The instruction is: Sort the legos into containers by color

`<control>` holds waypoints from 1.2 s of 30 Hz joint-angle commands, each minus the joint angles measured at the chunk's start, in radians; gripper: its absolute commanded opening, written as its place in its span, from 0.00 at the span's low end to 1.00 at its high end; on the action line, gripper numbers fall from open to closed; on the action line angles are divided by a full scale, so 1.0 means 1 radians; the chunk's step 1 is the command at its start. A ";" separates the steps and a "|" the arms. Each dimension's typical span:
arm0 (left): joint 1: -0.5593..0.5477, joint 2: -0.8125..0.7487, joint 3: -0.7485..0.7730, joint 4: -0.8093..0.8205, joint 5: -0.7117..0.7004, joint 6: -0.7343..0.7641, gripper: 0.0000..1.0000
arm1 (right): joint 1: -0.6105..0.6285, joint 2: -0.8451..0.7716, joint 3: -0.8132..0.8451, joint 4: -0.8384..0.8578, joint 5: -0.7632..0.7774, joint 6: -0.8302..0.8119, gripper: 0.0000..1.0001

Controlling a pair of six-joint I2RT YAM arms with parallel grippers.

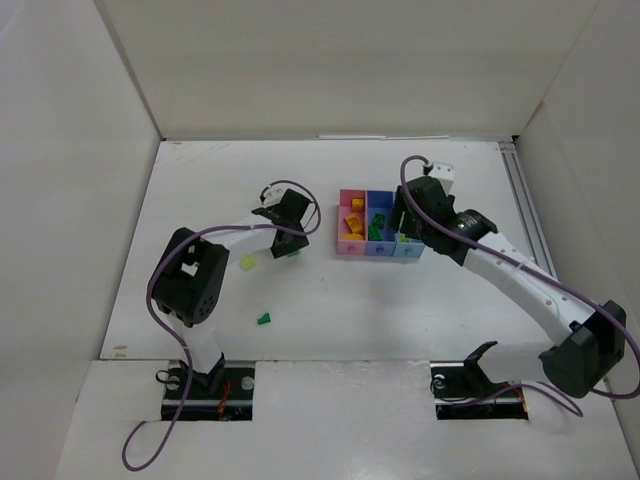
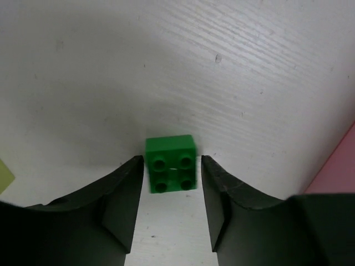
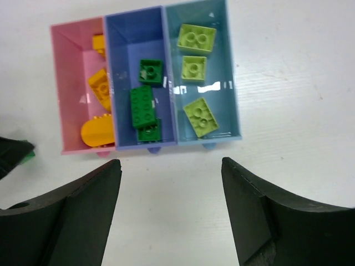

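Observation:
A dark green lego (image 2: pixel 171 163) lies on the white table between the fingertips of my left gripper (image 2: pixel 172 162), which is open with a small gap on each side; both show in the top view, the lego (image 1: pixel 293 251) under the gripper (image 1: pixel 288 238). Another green lego (image 1: pixel 264 318) and a lime lego (image 1: pixel 247 263) lie loose. The pink bin (image 3: pixel 77 72) holds orange legos (image 3: pixel 99 88), the blue bin (image 3: pixel 125 44) green legos (image 3: pixel 144 105), the light blue bin (image 3: pixel 222 55) three lime legos (image 3: pixel 195 37). My right gripper (image 3: pixel 170 163) is open and empty above the light blue bin.
White walls enclose the table on three sides. The lime lego's corner (image 2: pixel 4 174) shows at the left edge of the left wrist view and the pink bin's corner (image 2: pixel 338 172) at the right. The left gripper's tip (image 3: pixel 11 154) shows left of the bins.

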 commanded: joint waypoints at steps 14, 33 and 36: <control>-0.115 -0.152 0.159 -0.037 -0.009 0.100 0.14 | -0.126 -0.271 -0.136 -0.127 0.102 0.058 0.79; -0.257 0.252 0.710 0.046 0.146 0.262 0.30 | -0.215 -0.359 -0.191 -0.147 0.079 0.058 0.79; -0.257 0.263 0.720 0.037 0.146 0.262 0.43 | -0.215 -0.368 -0.191 -0.156 0.089 0.058 0.80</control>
